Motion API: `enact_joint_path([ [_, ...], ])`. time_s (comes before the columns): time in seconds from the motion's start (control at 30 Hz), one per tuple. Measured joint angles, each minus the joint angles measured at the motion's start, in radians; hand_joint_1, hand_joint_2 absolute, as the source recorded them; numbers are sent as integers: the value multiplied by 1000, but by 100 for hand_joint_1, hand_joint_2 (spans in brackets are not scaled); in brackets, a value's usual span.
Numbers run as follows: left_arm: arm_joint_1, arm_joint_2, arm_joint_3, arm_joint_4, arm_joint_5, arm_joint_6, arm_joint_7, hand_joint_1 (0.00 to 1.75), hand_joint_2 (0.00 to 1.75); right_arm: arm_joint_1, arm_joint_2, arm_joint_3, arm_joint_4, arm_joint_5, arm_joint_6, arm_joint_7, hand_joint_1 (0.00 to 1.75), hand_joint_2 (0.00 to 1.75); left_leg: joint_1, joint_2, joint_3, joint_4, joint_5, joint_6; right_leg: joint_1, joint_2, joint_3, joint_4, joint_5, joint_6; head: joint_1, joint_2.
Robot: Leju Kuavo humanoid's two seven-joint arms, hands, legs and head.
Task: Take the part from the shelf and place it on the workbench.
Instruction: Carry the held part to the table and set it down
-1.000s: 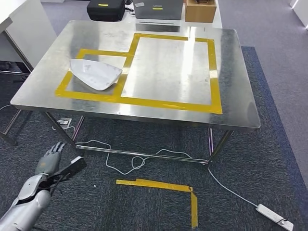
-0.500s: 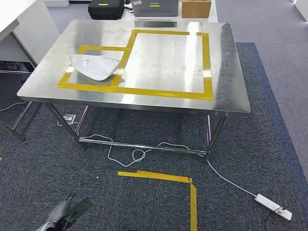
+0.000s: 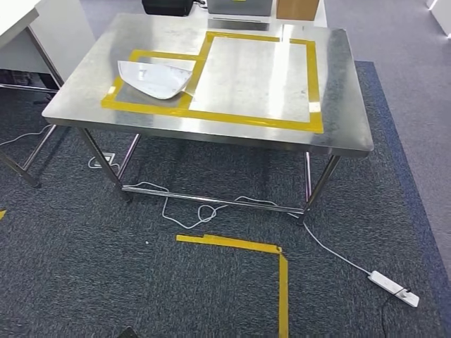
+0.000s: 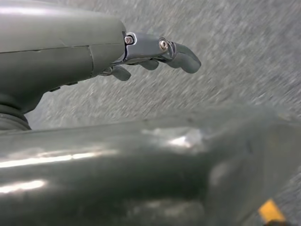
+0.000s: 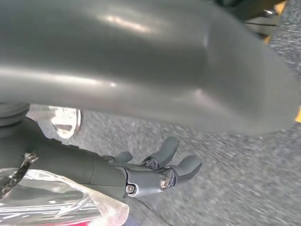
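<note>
- The workbench [image 3: 340, 120] is a metal table with a shiny top, and it stands on a dark grey carpet [image 3: 79, 267].
- The white part [image 3: 154, 77] lies flat on the workbench, at its left side, inside the smaller frame of yellow tape [image 3: 120, 105].
- One tip of the part reaches over the yellow strip that this small frame shares with the big yellow frame [image 3: 315, 91] to its right.
- No hand touches the part.
- The left hand [image 4: 156, 54] shows in the left wrist view above the carpet. Its fingers [image 4: 184, 59] are stretched out and a little apart, only slightly bent, and nothing is between them.
- The right hand [image 5: 152, 172] shows in the right wrist view, also above the carpet. Its fingers [image 5: 188, 165] are loosely spread with a light curl, and they hold nothing.
- A crinkled clear plastic wrap [image 5: 57, 205] shows beside the right hand in the wrist view; what it belongs to I cannot tell.
- Behind the workbench, at its far edge, stand a black case [image 3: 168, 7], a grey box [image 3: 239, 7] and a brown carton [image 3: 297, 8], all cut by the picture edge.
- Under the workbench a white cable [image 3: 207, 210] lies in loops on the carpet. It runs out to a white power strip [image 3: 393, 289] on the floor, to the right of and in front of the workbench.
- In front of the workbench, a corner of yellow tape [image 3: 266, 260] is stuck on the carpet.
- To the left of the workbench stands a white desk [image 3: 48, 32], near it but not touching.
</note>
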Motion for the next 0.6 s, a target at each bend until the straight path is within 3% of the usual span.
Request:
enact_joint_path([
  [0.03, 1, -5, 3, 10, 2, 2, 0, 0, 0, 2, -1, -4, -3, -11, -2, -1, 0, 0, -1, 0, -14, 3, 9, -1, 0, 0, 20, -3, 26, 1, 0, 0],
  [0.1, 1, -13, 10, 30, 6, 5, -1, 0, 0, 8, -2, -15, -11, -34, -5, -5, 0, 0, -1, -1, -42, 12, 25, -6, -1, 1, 107, -108, 86, 0, 0, 0],
  [0.17, 2, -20, 17, 46, 11, 8, -4, 0, 0, 11, -2, -30, -21, -56, -9, -10, 0, 0, -4, -2, -63, 23, 40, -15, -1, 3, 211, -261, 90, -5, 0, 0],
  [0.23, 2, -25, 24, 62, 17, 13, -9, 0, 0, 15, -2, -43, -29, -74, -12, -15, 0, 0, -6, -3, -75, 28, 58, -22, 2, 5, 245, -332, 73, -13, 0, 0],
  [0.3, 3, -30, 33, 77, 25, 17, -15, 0, 0, 24, -1, -54, -35, -85, -15, -17, 0, 0, -6, -9, -83, 34, 59, -31, -1, 1, 225, -333, 82, -26, 1, 0],
  [0.33, 5, -34, 37, 83, 30, 18, -19, 0, 0, 29, 0, -60, -39, -90, -16, -16, 0, 0, -5, -12, -90, 51, 34, -38, -3, -1, 216, -331, 90, -36, 0, 0],
  [0.4, 8, -39, 45, 92, 37, 19, -23, 0, 0, 37, 2, -72, -47, -95, -19, -14, 0, 0, 0, -16, -111, 139, -65, -52, -4, -6, 195, -325, 106, -51, -3, 0],
  [0.43, 8, -40, 48, 96, 39, 20, -25, 0, 0, 41, 2, -78, -51, -97, -19, -12, 0, 0, 3, -16, -121, 203, -116, -56, -3, -8, 183, -321, 114, -54, -5, 0],
  [0.47, 6, -42, 51, 100, 40, 20, -26, 0, 0, 45, 2, -82, -55, -98, -19, -10, 0, 0, 5, -15, -127, 264, -147, -59, -2, -10, 171, -316, 122, -55, -6, 0],
  [0.5, 5, -44, 54, 103, 41, 21, -28, 0, 0, 47, 2, -86, -57, -99, -19, -8, 0, 0, 7, -15, -125, 306, -155, -60, -1, -13, 158, -309, 130, -54, -6, 0],
  [0.53, 4, -47, 56, 105, 42, 21, -29, 0, 0, 48, 2, -89, -60, -100, -19, -6, 0, 0, 7, -15, -111, 319, -141, -59, 0, -14, 143, -300, 137, -54, -6, 0],
  [0.6, 3, -50, 59, 108, 43, 21, -30, 0, 0, 49, 2, -93, -62, -100, -19, -4, 0, 0, 7, -15, -39, 244, -86, -52, 1, -15, 112, -282, 149, -53, -6, 0],
])
